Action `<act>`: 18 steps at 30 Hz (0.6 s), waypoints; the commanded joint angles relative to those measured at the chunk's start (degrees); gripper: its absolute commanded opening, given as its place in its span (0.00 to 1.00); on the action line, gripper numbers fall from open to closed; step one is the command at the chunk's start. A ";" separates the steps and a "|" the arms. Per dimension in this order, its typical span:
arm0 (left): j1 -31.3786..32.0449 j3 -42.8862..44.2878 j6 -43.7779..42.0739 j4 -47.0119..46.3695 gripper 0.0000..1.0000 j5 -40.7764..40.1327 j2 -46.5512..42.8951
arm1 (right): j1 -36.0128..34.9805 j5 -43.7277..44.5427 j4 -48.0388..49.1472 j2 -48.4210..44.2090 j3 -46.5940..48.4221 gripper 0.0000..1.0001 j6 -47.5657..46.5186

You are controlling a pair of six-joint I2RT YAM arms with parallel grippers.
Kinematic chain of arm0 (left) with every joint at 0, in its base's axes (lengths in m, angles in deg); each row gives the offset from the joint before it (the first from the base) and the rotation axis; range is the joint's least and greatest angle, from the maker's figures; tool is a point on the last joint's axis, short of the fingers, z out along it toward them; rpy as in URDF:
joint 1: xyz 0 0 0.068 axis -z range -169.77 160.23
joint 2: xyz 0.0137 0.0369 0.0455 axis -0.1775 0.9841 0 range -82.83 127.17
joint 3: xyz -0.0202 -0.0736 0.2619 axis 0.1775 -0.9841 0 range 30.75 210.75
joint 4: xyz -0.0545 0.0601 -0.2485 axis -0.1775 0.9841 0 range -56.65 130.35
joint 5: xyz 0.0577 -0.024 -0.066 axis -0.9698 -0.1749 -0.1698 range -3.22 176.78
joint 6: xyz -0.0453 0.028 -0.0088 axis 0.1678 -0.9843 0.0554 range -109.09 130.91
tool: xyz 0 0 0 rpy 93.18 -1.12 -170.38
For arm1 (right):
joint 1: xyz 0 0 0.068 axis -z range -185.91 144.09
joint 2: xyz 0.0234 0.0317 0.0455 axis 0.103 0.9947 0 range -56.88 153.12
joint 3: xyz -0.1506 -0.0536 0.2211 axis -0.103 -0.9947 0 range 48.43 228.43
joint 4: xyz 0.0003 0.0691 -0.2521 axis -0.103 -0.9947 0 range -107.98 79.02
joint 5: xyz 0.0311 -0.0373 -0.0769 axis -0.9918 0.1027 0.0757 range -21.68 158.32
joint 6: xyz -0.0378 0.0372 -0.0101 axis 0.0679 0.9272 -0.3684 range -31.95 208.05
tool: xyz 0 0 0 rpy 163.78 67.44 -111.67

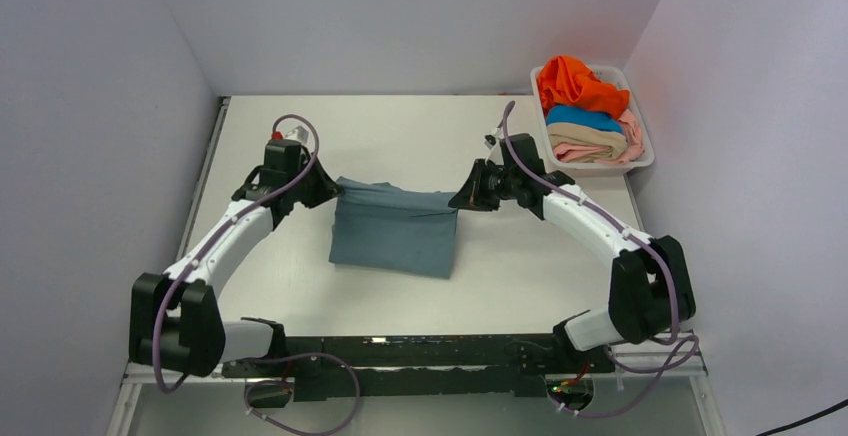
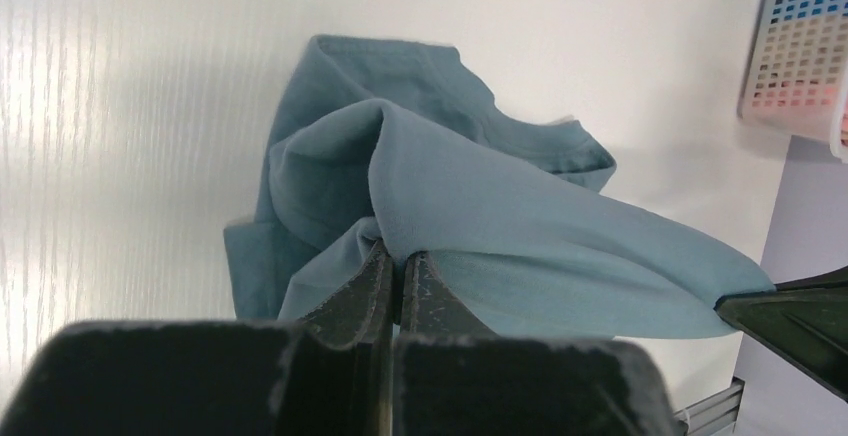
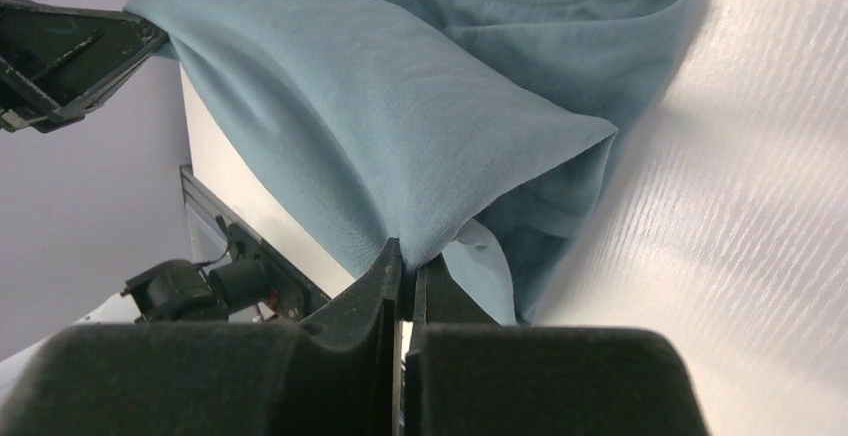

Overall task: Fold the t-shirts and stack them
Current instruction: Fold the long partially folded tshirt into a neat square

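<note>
A dusty grey-blue t-shirt (image 1: 395, 231) lies partly folded in the middle of the table, its far edge lifted between both grippers. My left gripper (image 1: 335, 189) is shut on the shirt's far left corner (image 2: 385, 206). My right gripper (image 1: 460, 199) is shut on the far right corner (image 3: 420, 186). The cloth stretches taut between them and hangs down to the table. The orange t-shirt (image 1: 578, 82), bright blue t-shirt (image 1: 583, 116), tan t-shirt (image 1: 586, 136) and pale pink t-shirt (image 1: 590, 153) are piled in the white basket (image 1: 643, 146) at the back right.
The white basket also shows in the left wrist view (image 2: 800, 46). Grey walls close in the table on the left, back and right. The arm bases and a black rail (image 1: 420, 351) run along the near edge.
</note>
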 commanded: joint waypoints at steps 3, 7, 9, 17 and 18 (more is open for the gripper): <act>-2.37 7.69 -2.99 -3.90 0.01 -4.53 8.82 | 3.43 2.40 3.47 7.56 3.15 0.00 1.21; -2.64 13.04 -3.95 -0.78 0.11 -4.23 17.79 | 4.33 1.97 4.83 13.95 5.83 0.01 2.04; -2.78 15.72 -4.45 0.20 0.18 -3.40 21.66 | 4.78 2.89 4.59 16.59 7.57 0.11 2.30; -3.05 23.01 -6.95 2.60 0.99 -0.46 21.38 | 4.62 18.38 -4.62 16.30 14.58 1.00 -2.74; -2.97 22.37 -6.85 2.42 0.99 -0.17 20.38 | 4.37 18.94 -4.48 14.63 13.26 1.00 -3.07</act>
